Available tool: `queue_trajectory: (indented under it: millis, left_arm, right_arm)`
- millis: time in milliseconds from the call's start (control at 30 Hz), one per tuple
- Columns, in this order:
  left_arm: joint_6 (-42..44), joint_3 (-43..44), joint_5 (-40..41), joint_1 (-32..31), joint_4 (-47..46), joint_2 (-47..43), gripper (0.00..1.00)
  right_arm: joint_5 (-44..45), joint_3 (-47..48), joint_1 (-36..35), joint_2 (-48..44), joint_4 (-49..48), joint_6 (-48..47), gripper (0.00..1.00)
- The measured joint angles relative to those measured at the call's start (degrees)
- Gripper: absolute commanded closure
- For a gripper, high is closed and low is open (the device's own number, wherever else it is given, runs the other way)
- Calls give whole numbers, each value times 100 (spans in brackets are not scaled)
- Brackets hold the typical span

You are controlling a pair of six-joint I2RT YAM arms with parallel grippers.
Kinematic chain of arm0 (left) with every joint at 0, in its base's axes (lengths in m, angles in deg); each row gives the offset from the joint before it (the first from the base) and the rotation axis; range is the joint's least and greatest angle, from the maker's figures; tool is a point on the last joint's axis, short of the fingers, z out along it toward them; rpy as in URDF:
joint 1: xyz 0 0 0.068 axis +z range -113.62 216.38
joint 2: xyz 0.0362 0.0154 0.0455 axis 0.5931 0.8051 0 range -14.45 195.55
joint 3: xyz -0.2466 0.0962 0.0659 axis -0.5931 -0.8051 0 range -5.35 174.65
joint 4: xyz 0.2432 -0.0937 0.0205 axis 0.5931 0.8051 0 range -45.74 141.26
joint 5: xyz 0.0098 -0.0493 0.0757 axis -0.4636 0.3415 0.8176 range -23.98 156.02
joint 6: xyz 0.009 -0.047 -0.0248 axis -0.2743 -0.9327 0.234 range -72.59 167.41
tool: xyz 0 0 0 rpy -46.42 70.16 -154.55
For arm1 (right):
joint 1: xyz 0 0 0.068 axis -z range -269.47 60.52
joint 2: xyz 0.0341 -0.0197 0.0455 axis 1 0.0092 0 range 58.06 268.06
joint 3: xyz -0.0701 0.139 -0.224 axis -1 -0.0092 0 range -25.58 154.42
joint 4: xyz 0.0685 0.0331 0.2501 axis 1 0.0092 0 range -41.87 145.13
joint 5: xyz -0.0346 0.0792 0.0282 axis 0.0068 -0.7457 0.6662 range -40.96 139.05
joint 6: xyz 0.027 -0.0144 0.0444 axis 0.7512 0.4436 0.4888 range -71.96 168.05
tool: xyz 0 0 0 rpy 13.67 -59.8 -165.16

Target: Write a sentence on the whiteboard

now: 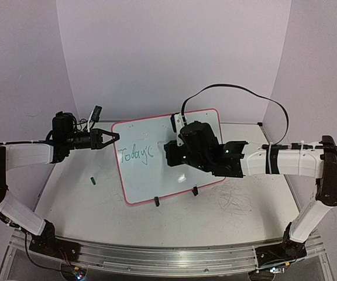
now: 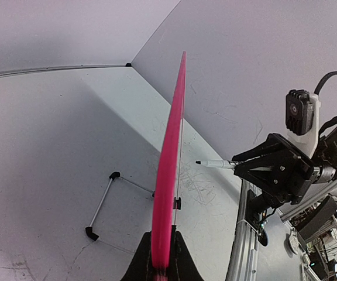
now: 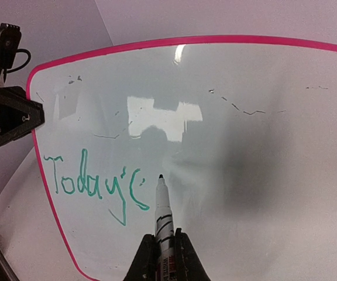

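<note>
Top external view: the whiteboard (image 1: pixel 174 175) stands tilted at mid-table on two black clip feet (image 1: pixel 156 202), between my two arms.
Left gripper (image 2: pixel 160 249): clamped on the board's left frame edge. My left wrist view shows that edge end-on as a thin pink blade.
Right gripper (image 3: pixel 162 249): closed around the lower barrel of a marker pen (image 3: pixel 163 213), with the nib pointing at the board.
Sentence (image 3: pixel 92 184): only a green "Today's" so far, at the left of the surface. The nib sits just right of the last letter; I cannot tell whether it touches.
Board handling (judgement): a thin, stiff, light panel with a glossy face. It would likely tip back or skid on its feet under nib pressure, so I hold it by the frame, never on the writing face.
Pen handling (judgement): a slim, light, smooth barrel. It needs a firm grip near the nib so it does not swivel.
Table (image 1: pixel 75 193): a small green object (image 1: pixel 92 181), possibly the cap, lies left of the board.
</note>
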Motion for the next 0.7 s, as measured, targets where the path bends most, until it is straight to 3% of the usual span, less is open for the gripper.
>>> queue_trajectory:
  millis: [700]
  left_arm:
    - [0,0,4,-1,4,0,100]
  right_arm:
    - [256,295,122,349,47,-8,100]
